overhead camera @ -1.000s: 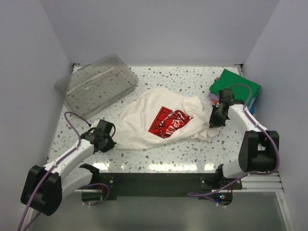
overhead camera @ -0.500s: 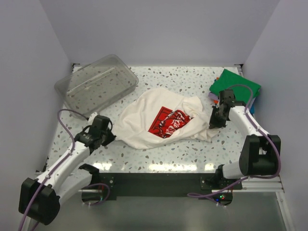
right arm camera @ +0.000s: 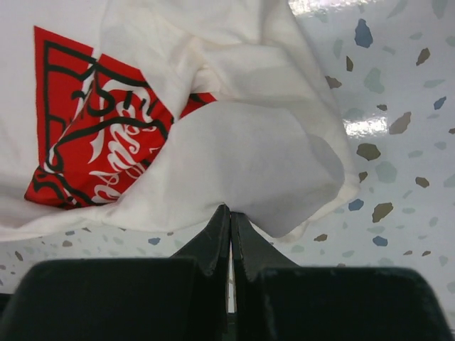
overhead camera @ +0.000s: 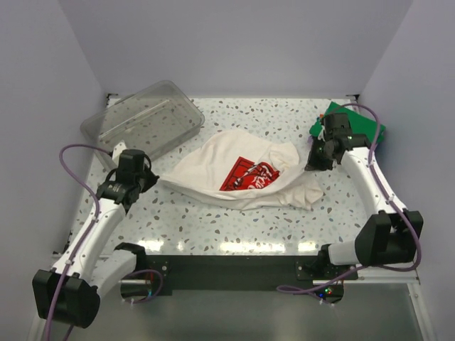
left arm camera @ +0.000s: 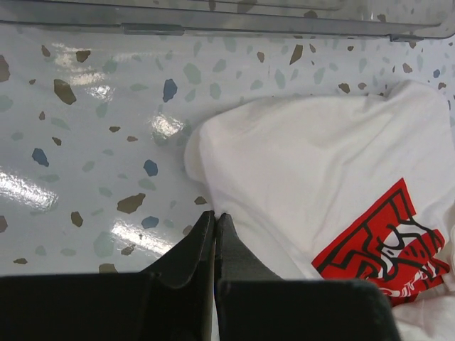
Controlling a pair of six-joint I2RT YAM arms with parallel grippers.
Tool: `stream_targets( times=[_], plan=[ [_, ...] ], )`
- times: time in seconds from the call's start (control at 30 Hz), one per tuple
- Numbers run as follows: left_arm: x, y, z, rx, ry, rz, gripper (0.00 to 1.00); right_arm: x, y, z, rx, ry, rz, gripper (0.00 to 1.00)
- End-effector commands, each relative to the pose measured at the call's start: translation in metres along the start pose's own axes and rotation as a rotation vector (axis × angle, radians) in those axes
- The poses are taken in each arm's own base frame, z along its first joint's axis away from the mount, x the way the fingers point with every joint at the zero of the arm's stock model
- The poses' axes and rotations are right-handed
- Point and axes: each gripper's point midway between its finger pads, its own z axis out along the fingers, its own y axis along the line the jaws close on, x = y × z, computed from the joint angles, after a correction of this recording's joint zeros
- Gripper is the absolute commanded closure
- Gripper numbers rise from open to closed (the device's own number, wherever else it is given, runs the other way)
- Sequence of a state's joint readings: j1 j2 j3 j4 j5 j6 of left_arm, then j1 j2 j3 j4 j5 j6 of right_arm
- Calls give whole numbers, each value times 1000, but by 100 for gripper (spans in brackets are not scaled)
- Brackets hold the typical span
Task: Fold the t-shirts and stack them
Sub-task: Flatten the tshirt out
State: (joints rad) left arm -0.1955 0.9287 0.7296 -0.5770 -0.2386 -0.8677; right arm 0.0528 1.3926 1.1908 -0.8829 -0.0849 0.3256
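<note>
Pinching opposite edges of the cream-white cloth t-shirt with red print [overhead camera: 213, 169], left gripper [overhead camera: 147, 178] and right gripper [overhead camera: 311, 166] hold it mid-frame.

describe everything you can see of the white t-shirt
The cream-white t-shirt is soft, thin-looking cloth, unfolded and rumpled, lying crosswise over the middle of the speckled table. A red print with black lines and white script faces up, partly tucked under a fold. The left pincer is shut on its left edge and the right pincer on a flap at its right end, so it looks drawn out between them. Nothing else touches it.
</note>
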Motion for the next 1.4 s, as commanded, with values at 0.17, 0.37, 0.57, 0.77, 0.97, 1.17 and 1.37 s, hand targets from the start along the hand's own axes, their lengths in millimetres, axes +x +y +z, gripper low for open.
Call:
stream_targets(
  times=[0.17, 0.37, 0.57, 0.77, 0.97, 1.17, 1.37],
  plan=[
    [-30, -9, -1, 44, -65, 30, 100, 40, 51, -31, -101, 10, -43, 100],
    [-29, -2, 9, 40, -21, 28, 100, 111, 64, -14, -145, 114, -33, 100],
    [-37, -4, 10, 50, -28, 26, 100, 165, 68, -8, -139, 204, -68, 100],
    [-45, -7, 9, 59, -37, 27, 100, 214, 79, 4, -129, 305, -144, 100],
    [-44, -8, 12, 72, -18, 26, 100, 216, 99, -4, -129, 327, -253, 92],
    [-48, -3, 10, 62, -33, 36, 100, 179, 94, -31, -44, 219, -304, 38],
    [-45, 0, 10, 56, -24, 63, 100, 169, 53, -16, 99, 221, -231, 34]
  ],
)
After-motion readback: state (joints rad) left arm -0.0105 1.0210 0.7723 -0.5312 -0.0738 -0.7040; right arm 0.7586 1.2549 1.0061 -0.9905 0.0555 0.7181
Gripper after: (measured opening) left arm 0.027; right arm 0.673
